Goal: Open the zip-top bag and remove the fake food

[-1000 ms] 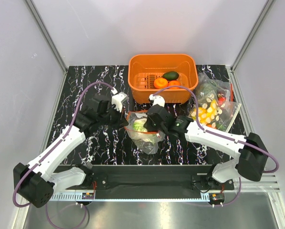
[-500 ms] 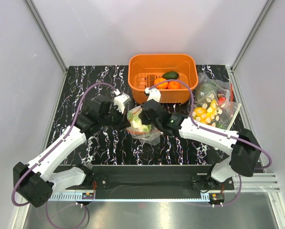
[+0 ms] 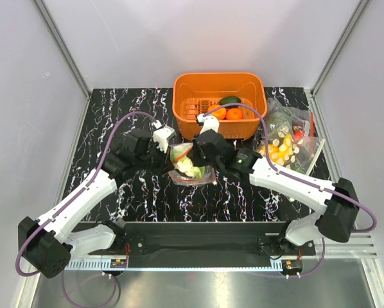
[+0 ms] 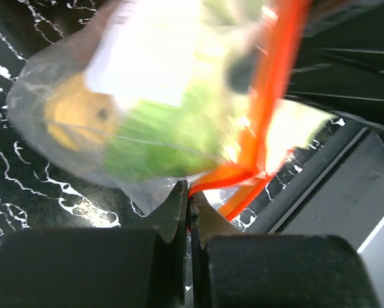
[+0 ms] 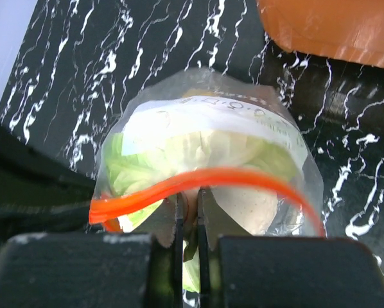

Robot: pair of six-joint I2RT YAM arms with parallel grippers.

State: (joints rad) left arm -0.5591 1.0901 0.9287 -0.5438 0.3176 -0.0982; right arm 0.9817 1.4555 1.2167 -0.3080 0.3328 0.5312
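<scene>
The left pincer (image 4: 189, 200) is clenched on the red-orange zip strip (image 4: 269, 96) of the zip-top bag (image 3: 189, 164). The right pincer (image 5: 189, 204) pinches the same strip from the other side. The bag sits between them, near the orange basket (image 3: 219, 77), with the leafy vegetable (image 5: 198, 151) inside.

Tabletop (image 3: 140, 199): black marble-pattern surface with white veining. Enclosure: plain pale-grey wall panels (image 3: 198, 38) on three sides, joined by aluminium corner posts (image 3: 62, 51). Lighting even and diffuse throughout.
</scene>
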